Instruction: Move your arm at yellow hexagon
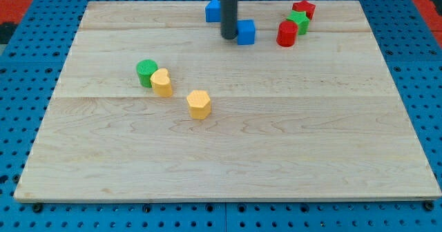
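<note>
- My tip [228,36] stood beside the blue cube [246,32], holding nothing; no fingers existed.
- The yellow hexagon [199,103] lay well apart, untouched.

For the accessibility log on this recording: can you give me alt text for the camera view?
My tip rests near the top of a wooden board, just left of a blue cube, far from the yellow hexagon near the centre. A yellow heart touches a green cylinder at left; red and green blocks cluster top right.
</note>
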`<state>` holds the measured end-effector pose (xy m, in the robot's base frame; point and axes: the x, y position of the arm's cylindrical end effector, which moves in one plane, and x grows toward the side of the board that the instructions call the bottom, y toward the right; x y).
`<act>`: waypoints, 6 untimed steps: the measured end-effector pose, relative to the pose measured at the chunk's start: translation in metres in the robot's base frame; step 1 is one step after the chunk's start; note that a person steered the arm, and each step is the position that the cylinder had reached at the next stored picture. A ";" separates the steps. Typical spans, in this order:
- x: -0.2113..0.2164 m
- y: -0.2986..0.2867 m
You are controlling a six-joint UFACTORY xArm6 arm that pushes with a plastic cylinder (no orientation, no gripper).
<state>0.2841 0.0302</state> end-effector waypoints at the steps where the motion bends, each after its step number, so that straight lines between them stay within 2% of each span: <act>1: -0.001 0.068; 2: -0.006 0.050; 3: 0.045 0.002; 5: 0.217 0.016; 6: 0.230 -0.054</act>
